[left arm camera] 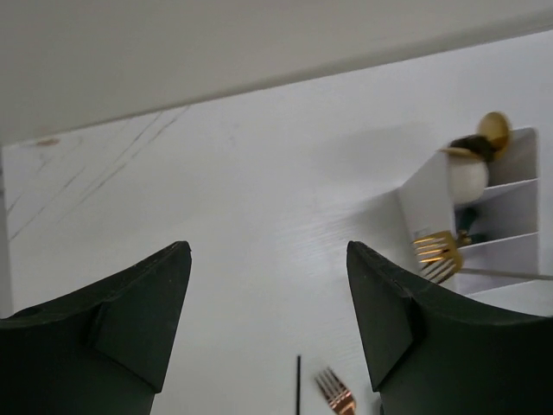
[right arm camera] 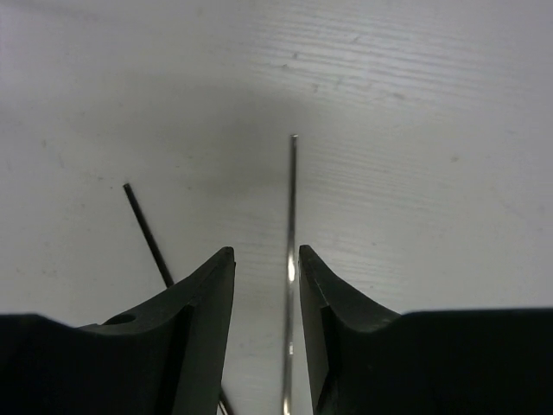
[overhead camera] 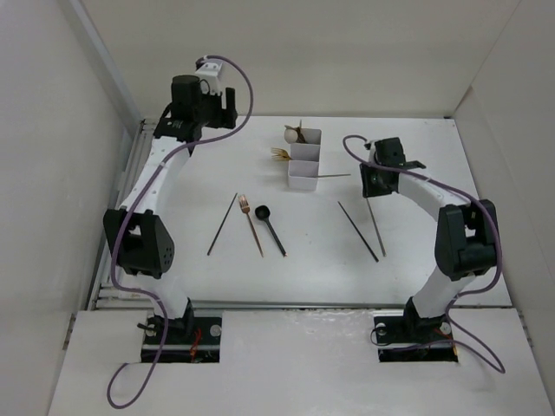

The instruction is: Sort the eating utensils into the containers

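The white three-compartment box (overhead camera: 305,170) stands at mid-table. Its far cell holds spoons (overhead camera: 294,134), its middle cell a gold fork (overhead camera: 279,154), and a thin chopstick (overhead camera: 334,176) pokes from the near cell. On the table lie a dark chopstick (overhead camera: 222,224), a copper fork (overhead camera: 251,224), a black spoon (overhead camera: 270,227) and two more chopsticks (overhead camera: 357,230). My right gripper (right arm camera: 266,251) is open, low over the table, its jaws either side of a shiny chopstick (right arm camera: 292,199). My left gripper (left arm camera: 268,251) is open and empty, raised at the back left.
White walls close in the table on the left, back and right. The left wrist view shows the box (left arm camera: 510,251) with the gold fork (left arm camera: 436,251) at its lower left, and the copper fork's tines (left arm camera: 335,393) below. Purple cables hang on both arms.
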